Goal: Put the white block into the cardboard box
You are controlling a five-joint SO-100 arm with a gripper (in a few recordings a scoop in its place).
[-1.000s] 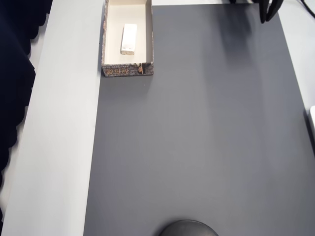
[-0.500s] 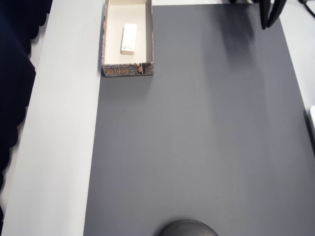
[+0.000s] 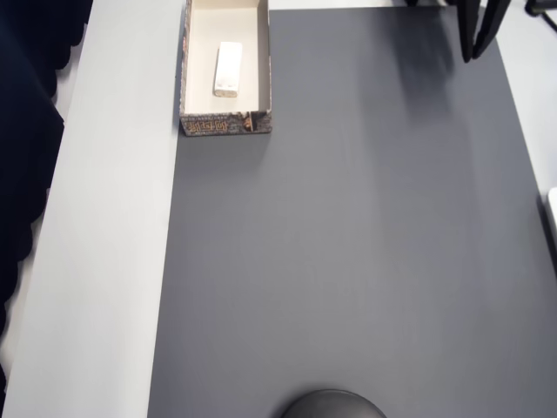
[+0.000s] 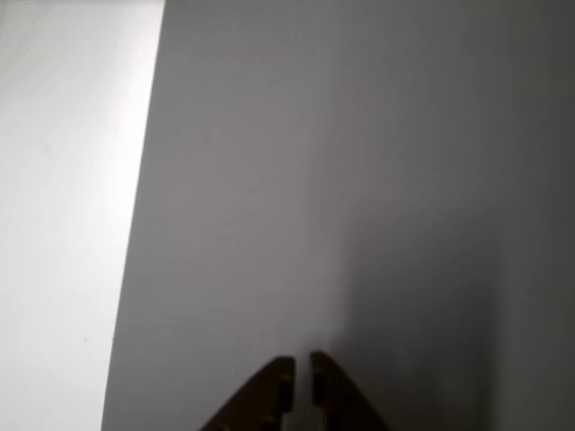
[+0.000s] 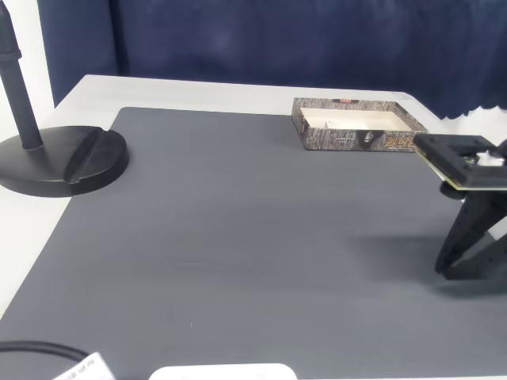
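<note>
The white block (image 3: 228, 69) lies flat on the cream floor of the cardboard box (image 3: 224, 125), at the top left of the overhead view. In the fixed view the cardboard box (image 5: 356, 136) stands at the far side of the mat, and its wall hides all but the top of the block. My gripper (image 3: 475, 54) hangs at the top right of the overhead view, far to the right of the box. Its dark fingers (image 4: 269, 395) are shut with only a thin slit between them and nothing held. In the fixed view the gripper (image 5: 451, 267) points down at the mat on the right.
A dark grey mat (image 3: 348, 244) covers most of the pale table. A black round stand base (image 5: 67, 158) sits at the mat's left side in the fixed view. A flat white thing (image 5: 222, 372) and a cable (image 5: 32, 348) lie at the near edge.
The gripper's fingertips have come a little further down into the overhead picture. The block and the box have not moved.
</note>
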